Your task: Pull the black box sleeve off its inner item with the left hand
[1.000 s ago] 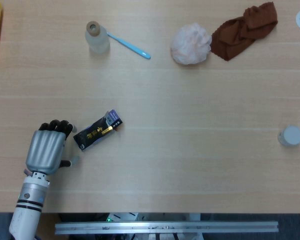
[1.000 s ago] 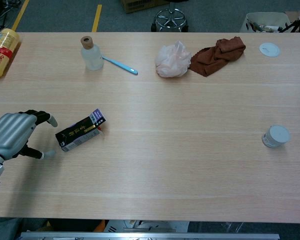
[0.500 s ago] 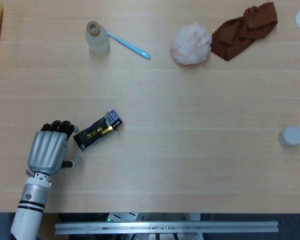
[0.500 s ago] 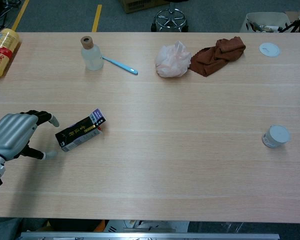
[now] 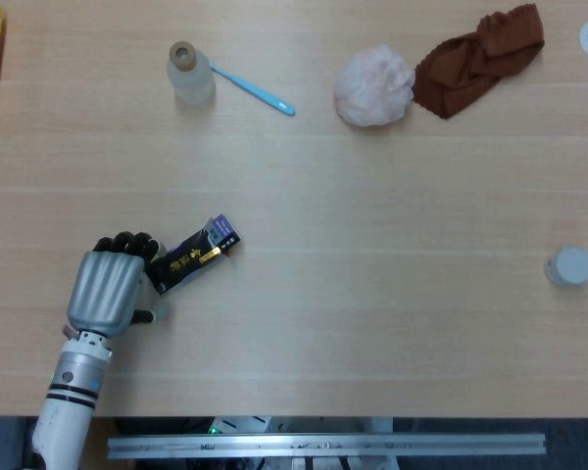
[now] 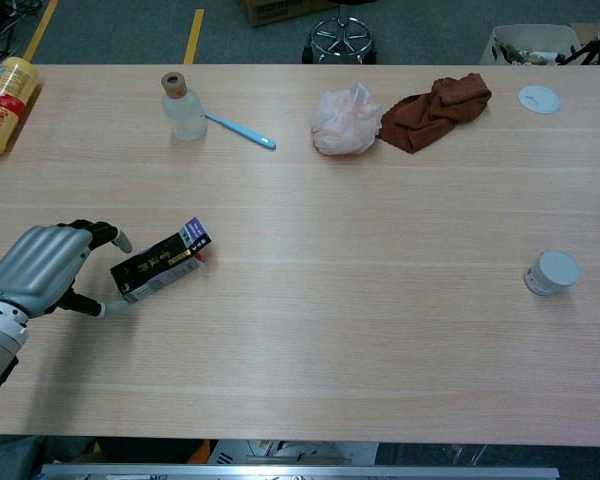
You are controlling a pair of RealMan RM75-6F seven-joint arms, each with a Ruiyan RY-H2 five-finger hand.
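The black box sleeve (image 5: 183, 263) (image 6: 152, 265) lies flat on the table, angled, with gold lettering on top. Its inner item (image 5: 222, 233) (image 6: 194, 233), purple and white, sticks out of the far right end. My left hand (image 5: 110, 286) (image 6: 42, 267) sits just left of the sleeve, holding nothing. The fingers are spread around the sleeve's near left end, fingertips (image 6: 121, 241) above it and the thumb (image 6: 92, 306) below it. I cannot tell whether they touch the sleeve. My right hand is out of both views.
A clear bottle with a cork (image 5: 190, 74) and a blue toothbrush (image 5: 254, 89) stand at the back left. A white pouf (image 5: 373, 85) and a brown cloth (image 5: 478, 57) lie at the back right. A yellow bottle (image 6: 7, 91) is far left, a small white cup (image 5: 569, 265) far right.
My left hand has slid right toward the sleeve, and its fingers now bracket the sleeve's left end. The sleeve has not moved.
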